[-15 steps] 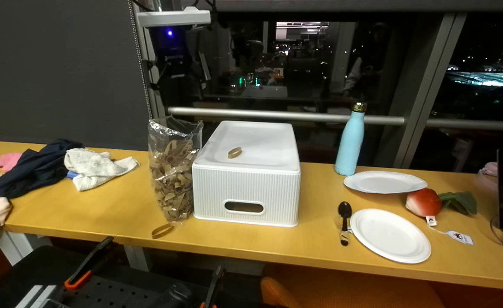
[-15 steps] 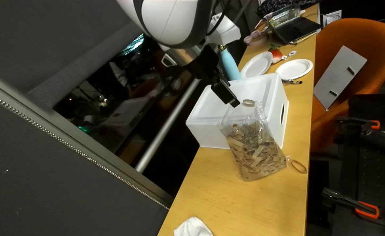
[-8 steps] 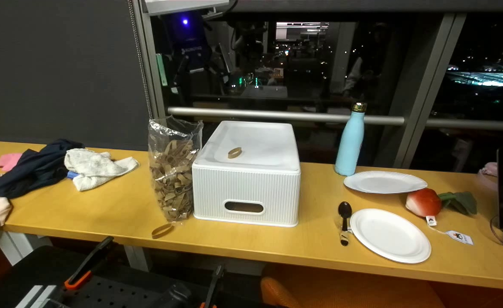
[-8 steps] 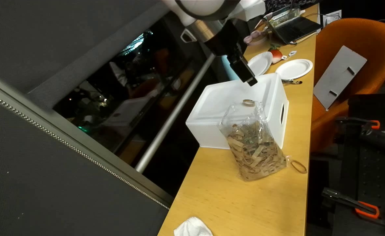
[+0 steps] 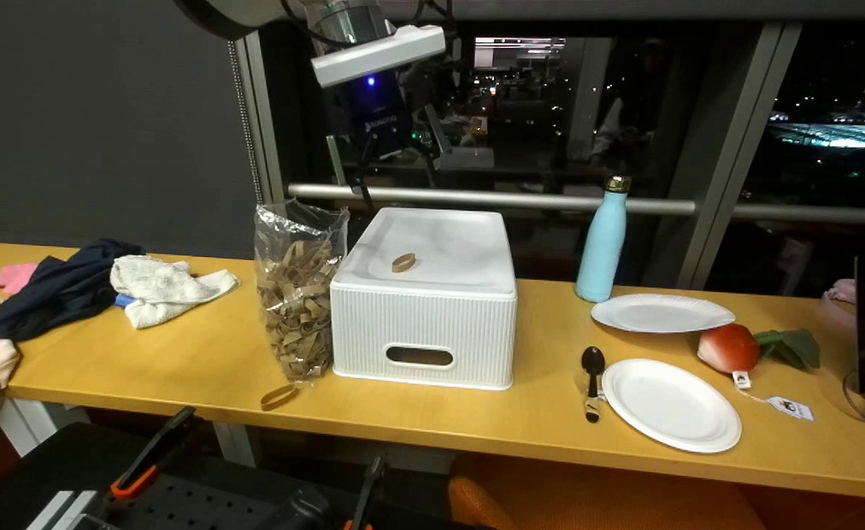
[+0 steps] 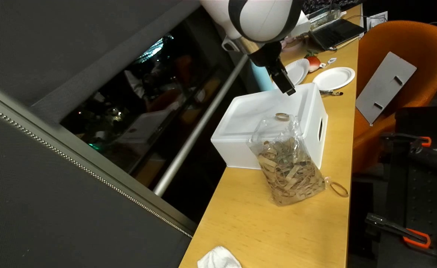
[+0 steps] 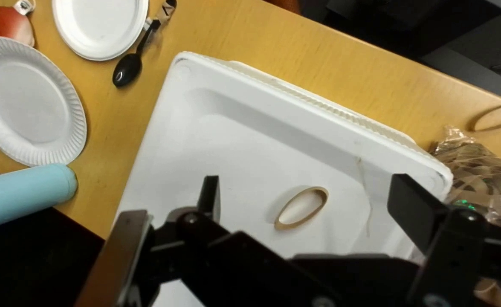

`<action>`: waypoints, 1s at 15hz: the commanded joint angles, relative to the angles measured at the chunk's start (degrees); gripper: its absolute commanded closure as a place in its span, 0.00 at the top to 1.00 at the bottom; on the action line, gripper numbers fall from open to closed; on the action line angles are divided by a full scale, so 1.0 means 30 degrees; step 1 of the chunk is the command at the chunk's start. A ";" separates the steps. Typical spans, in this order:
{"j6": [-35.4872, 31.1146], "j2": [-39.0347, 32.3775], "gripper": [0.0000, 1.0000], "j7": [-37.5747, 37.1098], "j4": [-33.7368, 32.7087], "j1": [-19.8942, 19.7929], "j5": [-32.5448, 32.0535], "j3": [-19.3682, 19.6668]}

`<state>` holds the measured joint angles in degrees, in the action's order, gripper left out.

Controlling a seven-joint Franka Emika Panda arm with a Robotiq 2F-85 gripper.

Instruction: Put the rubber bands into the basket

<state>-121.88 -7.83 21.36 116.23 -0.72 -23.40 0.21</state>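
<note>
One rubber band (image 5: 403,263), a thin tan loop, rests on top of the white box. A second rubber band (image 5: 279,404) lies on the table near its front edge. The basket (image 5: 299,316) is a tall see-through plastic bag full of tan bands, standing against the box's side in both exterior views. My gripper (image 5: 400,184) hangs above the box, apart from it. In the wrist view the gripper (image 7: 309,196) stands wide open, fingers (image 7: 412,213) holding nothing. The loop (image 7: 290,226) on the box appears between and beyond the fingertips there. Only part of the bag shows at that view's right edge.
The white box (image 5: 425,331) has a raised rim and a handle slot. A blue bottle (image 5: 601,246), two white plates (image 5: 671,405), a black spoon (image 5: 592,361) and a red plush vegetable (image 5: 728,350) stand to one side. Clothes (image 5: 167,287) lie to the left of the bag.
The open gripper has shifted across the box, away from the bag's side, and sits rightward of where it was in both exterior views. Bands, bag and box have not moved.
</note>
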 commanded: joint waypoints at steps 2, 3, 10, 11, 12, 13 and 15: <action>-0.1910 -0.1372 1.00 -0.0029 -0.0307 -0.0253 -0.0126 0.0190; -0.2233 -0.1698 1.00 -0.0025 -0.0389 -0.0292 -0.0135 0.0206; -0.3620 -0.2949 1.00 0.0301 -0.0694 -0.0476 0.0121 0.0259; -0.3692 -0.3248 1.00 0.0392 -0.0899 -0.0519 0.0166 0.0268; -0.3990 -0.3362 1.00 0.0363 -0.0809 -0.0542 0.0161 0.0265; -0.4154 -0.3473 1.00 0.0352 -0.0807 -0.0557 0.0165 0.0263; -0.4304 -0.3733 1.00 0.0365 -0.0862 -0.0592 0.0221 0.0253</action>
<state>-133.25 -17.51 21.41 114.83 -2.08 -23.33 0.84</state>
